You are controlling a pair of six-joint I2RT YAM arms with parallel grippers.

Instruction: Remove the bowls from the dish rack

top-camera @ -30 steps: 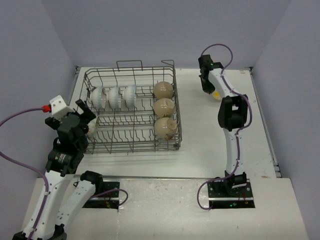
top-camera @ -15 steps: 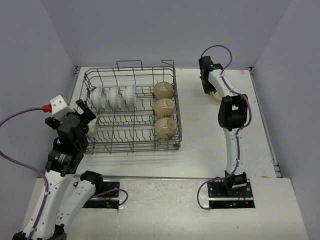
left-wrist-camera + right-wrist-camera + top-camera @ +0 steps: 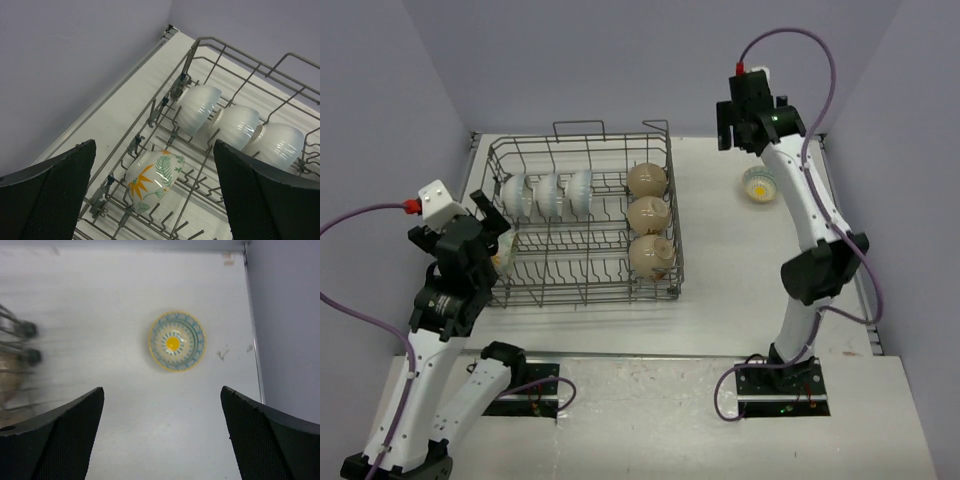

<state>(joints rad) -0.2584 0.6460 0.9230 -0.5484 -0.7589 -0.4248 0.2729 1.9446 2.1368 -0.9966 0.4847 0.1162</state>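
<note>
One white surface [image 3: 720, 250] carries everything you see. On its left half sits the grey wire dish rack [image 3: 585, 292]. Inside it, three beige bowls [image 3: 648, 214] stand on edge in a column along the right side, three white bowls [image 3: 235, 127] line the far left, and a leaf-painted bowl [image 3: 155, 181] leans in the near-left corner. Your yellow-rimmed bowl [image 3: 176, 341] rests upright on the surface to the right, well apart from the rack. Your left claw [image 3: 155, 144] hangs spread wide above the leaf-painted bowl, holding nothing. Your right claw [image 3: 162, 390] is also spread and empty, above the yellow-rimmed bowl.
</note>
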